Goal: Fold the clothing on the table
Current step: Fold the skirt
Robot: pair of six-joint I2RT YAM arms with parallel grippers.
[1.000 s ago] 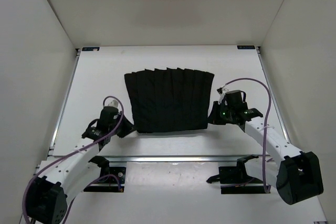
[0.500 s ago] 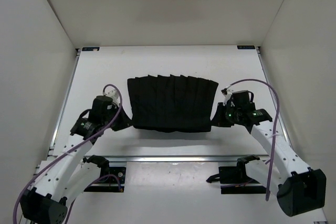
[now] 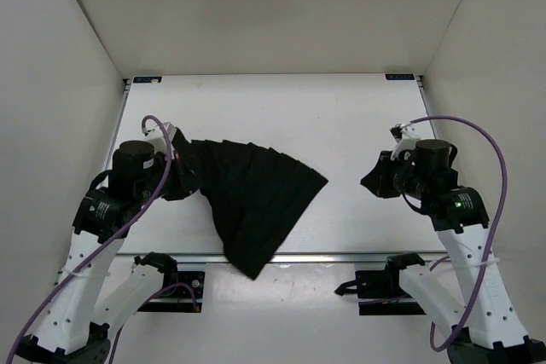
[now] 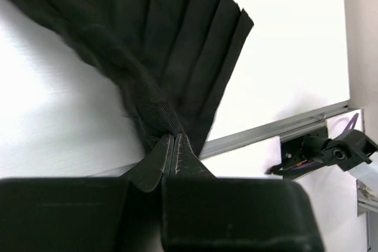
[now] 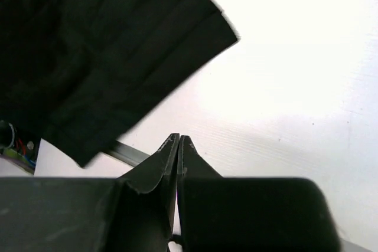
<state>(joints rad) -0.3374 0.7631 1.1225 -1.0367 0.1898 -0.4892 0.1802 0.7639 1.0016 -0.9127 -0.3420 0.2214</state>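
Now the clothing (image 3: pixel 256 202) hangs by one corner and swings out in a slant. A second ago it lay flat and square between my two arms. Its low corner dangles past the near edge of the table (image 3: pixel 358 117), over the metal rail (image 3: pixel 341 255).

My left gripper (image 3: pixel 182 180) is up high on the left. Its tips are pinched tight on a small bunch of the cloth, and the left wrist view shows that well. My right gripper (image 3: pixel 375 182) has gone up and off to the right. Its tips are pressed together with nothing in them, and the cloth is well apart from it.

I think a few things could go wrong from here. I only have a small pinch, so the heavy cloth could slide out and drop in a heap. The low corner could also catch on the rail or fall off the table if I swing more. And if I lay it down like this, it will land crooked and bunched, so the fold will be messy.
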